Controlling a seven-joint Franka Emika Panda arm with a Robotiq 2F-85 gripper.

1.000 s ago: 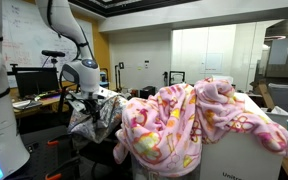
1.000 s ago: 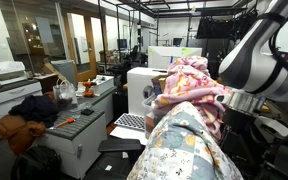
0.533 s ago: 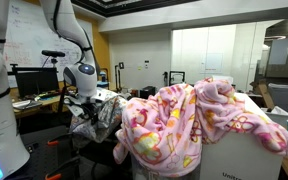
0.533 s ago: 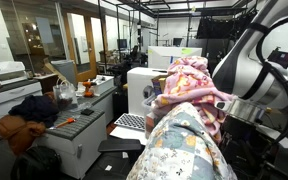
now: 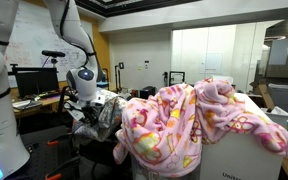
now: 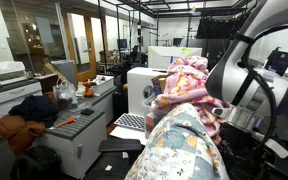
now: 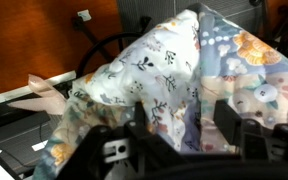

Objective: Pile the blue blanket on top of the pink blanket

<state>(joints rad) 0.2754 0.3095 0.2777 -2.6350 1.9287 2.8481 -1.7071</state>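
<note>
Brings the gripper (image 7: 179, 135) lower than a second ago, onto the blue blanket (image 7: 164, 70) just beneath, cloth between the jaws; cannot tell if clamped. Means grasp starting; pink blanket (image 5: 194, 120) beside, uncovered.

Robotics lab or open office workspace. A whiteboard (image 5: 29, 40) and computer monitor (image 5: 34, 80) sit behind a white robot arm (image 5: 69, 25). Elsewhere are glass-walled rooms (image 6: 29, 40), white cabinets (image 6: 79, 135), a keyboard (image 6: 132, 122), and seemingly exposed ceiling framing (image 6: 164, 8).

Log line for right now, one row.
step: grasp | pincer: open, astride blue blanket fold | pink blanket: uncovered | pile: not done
</note>
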